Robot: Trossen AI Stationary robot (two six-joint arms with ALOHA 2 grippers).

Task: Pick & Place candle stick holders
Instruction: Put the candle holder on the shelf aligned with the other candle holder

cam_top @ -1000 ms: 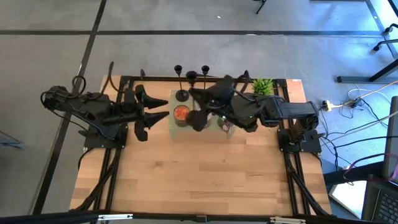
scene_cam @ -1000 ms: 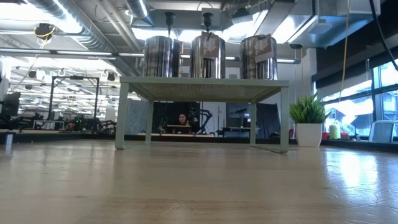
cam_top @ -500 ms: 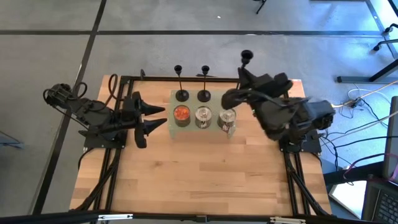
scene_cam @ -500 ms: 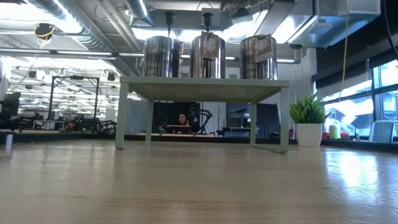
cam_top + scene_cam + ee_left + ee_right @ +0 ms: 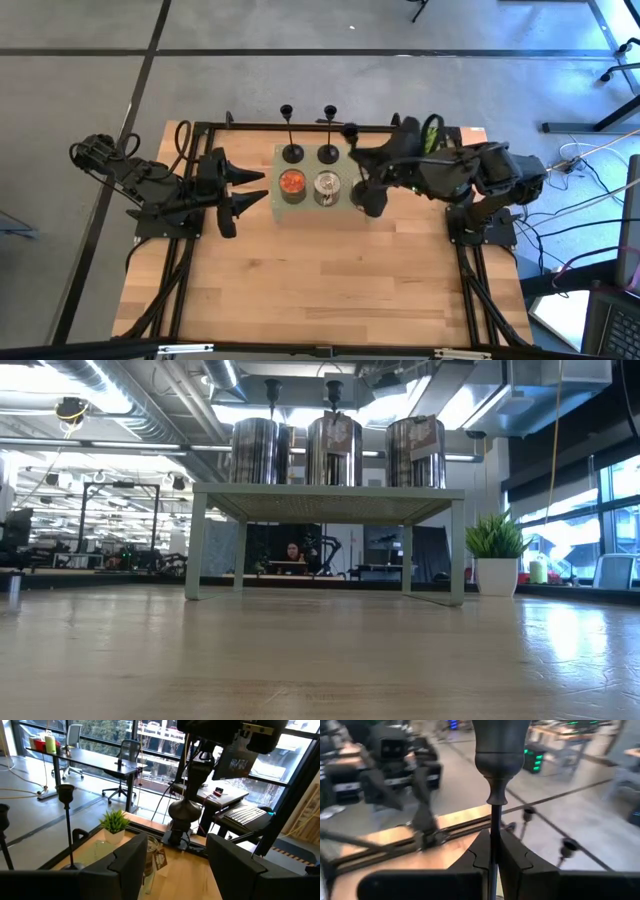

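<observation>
Swung back over shelf (image 5: 276, 200) since earlier: right gripper (image 5: 491, 851) clamped on holder (image 5: 494, 795) stem, rigid, top-heavy, best gripped mid-stem; left gripper (image 5: 170, 862) wide, idle.

Two black candle stick holders (image 5: 290, 132) stand upright on the shelf; the third (image 5: 494, 780), seemingly tilted, is held.
</observation>
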